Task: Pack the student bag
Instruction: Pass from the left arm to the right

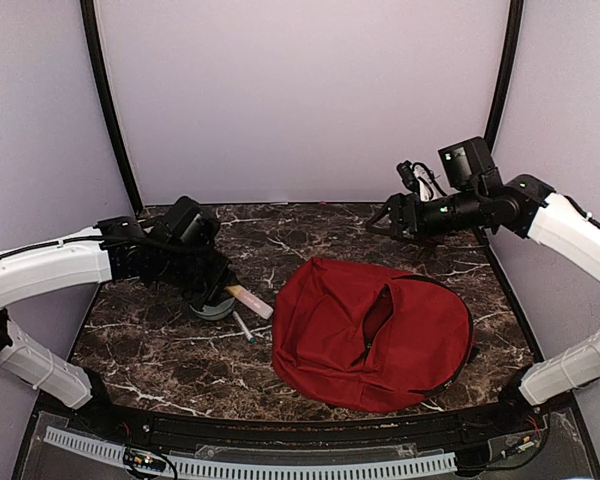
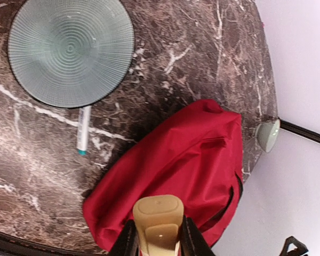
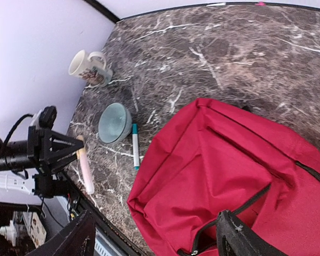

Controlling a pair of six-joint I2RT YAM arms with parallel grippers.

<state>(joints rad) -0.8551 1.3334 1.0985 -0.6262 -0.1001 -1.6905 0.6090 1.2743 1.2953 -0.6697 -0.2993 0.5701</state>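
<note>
My left pincer is matt black, and the tube between its tips is smooth cream plastic with a faint sheen. Beyond that pincer the bowl looks like pale grey-green glazed ware, ridged in fine concentric rings. Just beside the bowl, the marker has a smooth white plastic barrel and a teal cap. Below my right pincer, itself dull black and a little scuffed, the student bag is soft dark-red cloth, matt and creased, with a dark zipper. The bench looks like polished dark-brown stone, veined white. Far out from my right pincer the mug is glossy cream ceramic.
</note>
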